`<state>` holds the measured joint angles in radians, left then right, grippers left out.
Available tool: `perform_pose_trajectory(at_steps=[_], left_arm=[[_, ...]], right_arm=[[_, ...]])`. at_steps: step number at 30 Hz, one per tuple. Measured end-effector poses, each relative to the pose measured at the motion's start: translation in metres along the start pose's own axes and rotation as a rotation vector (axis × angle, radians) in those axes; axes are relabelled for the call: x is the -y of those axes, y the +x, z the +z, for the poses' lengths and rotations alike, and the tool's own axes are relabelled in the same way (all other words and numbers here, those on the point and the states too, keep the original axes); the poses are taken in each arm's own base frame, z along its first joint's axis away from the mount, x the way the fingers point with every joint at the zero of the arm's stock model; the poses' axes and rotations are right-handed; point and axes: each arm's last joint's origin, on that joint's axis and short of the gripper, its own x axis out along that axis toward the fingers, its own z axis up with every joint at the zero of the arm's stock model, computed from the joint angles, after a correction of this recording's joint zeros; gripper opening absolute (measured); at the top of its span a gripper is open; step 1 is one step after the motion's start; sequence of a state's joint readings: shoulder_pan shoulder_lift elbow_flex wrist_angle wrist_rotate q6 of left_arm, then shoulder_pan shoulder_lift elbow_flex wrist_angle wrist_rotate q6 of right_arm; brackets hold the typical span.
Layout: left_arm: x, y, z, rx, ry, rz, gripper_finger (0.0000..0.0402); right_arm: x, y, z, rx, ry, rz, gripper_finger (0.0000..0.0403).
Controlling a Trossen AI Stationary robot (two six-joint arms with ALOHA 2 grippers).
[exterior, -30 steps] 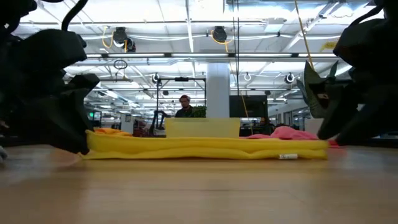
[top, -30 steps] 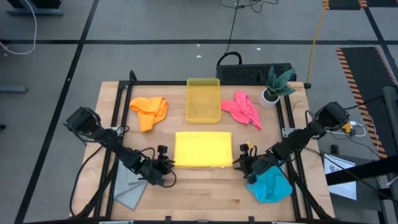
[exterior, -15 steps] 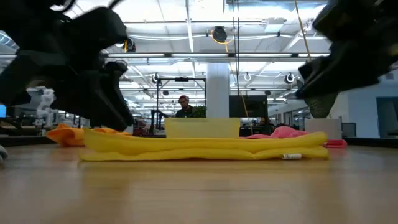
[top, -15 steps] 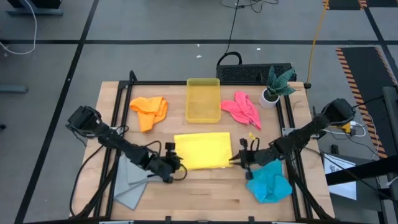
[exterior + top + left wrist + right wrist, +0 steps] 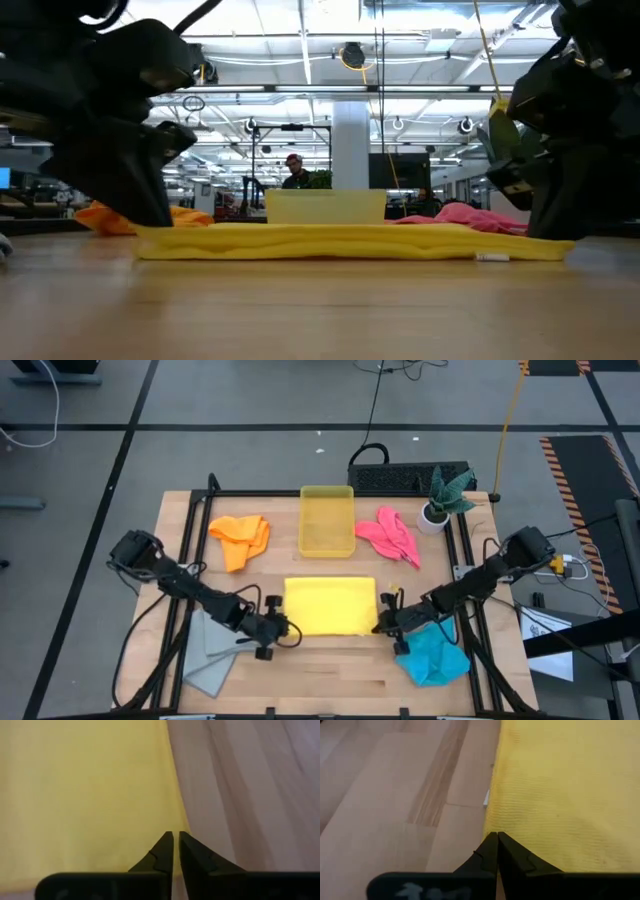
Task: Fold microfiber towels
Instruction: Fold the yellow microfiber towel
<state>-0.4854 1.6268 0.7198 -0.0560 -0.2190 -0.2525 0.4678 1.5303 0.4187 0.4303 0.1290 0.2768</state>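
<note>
Both fingers closed, yellow towel (image 5: 329, 606) flatter

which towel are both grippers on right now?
The yellow towel, lying flat at table centre. The left gripper and right gripper pinch its near corners; the orange, pink and blue towels lie crumpled and the grey one flat, untouched.

yellow towel (image 5: 330, 606), orange towel (image 5: 241, 537), pink towel (image 5: 389, 534)

Four cameras, one counter

I'm looking straight down on the whole counter (image 5: 330, 670) from overhead, level across it from its surface, and both wrist cameras are pressing close; all views are sharing the yellow towel (image 5: 330, 606).
</note>
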Motion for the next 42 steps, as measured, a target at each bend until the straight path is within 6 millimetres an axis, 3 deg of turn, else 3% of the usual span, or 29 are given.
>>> perform_pose_trajectory(at_steps=[7, 14, 18, 24, 28, 33, 38, 42], left_arm=[[0.01, 0.007, -0.013, -0.038, -0.037, 0.015, 0.0004], [0.018, -0.012, 0.0, 0.068, 0.015, 0.04, 0.0015], [0.011, -0.011, 0.007, 0.119, 0.045, 0.106, 0.0004], [-0.013, 0.009, 0.013, 0.114, 0.006, 0.07, 0.0012], [-0.017, 0.026, 0.002, 0.031, -0.002, 0.056, 0.0012], [-0.004, 0.035, -0.005, 0.01, -0.082, 0.056, 0.0005], [0.022, 0.027, -0.009, 0.044, -0.15, 0.001, 0.0015], [0.039, 0.017, -0.008, 0.09, -0.095, -0.054, 0.0004]], right_arm=[[-0.002, -0.001, 0.0, 0.002, -0.022, 0.008, 0.0002], [-0.005, -0.009, 0.01, 0.078, -0.025, 0.026, 0.0001], [-0.002, -0.011, 0.021, 0.195, 0.006, -0.048, 0.0], [0.005, -0.003, 0.015, 0.135, 0.037, -0.036, 0.0], [0.006, 0.005, 0.004, 0.052, 0.055, -0.012, 0.0], [0.006, 0.005, -0.002, -0.021, 0.075, -0.005, 0.0], [0.006, 0.0, -0.003, -0.062, 0.058, -0.009, 0.0], [0.001, -0.013, -0.001, -0.06, 0.038, 0.014, 0.0]])
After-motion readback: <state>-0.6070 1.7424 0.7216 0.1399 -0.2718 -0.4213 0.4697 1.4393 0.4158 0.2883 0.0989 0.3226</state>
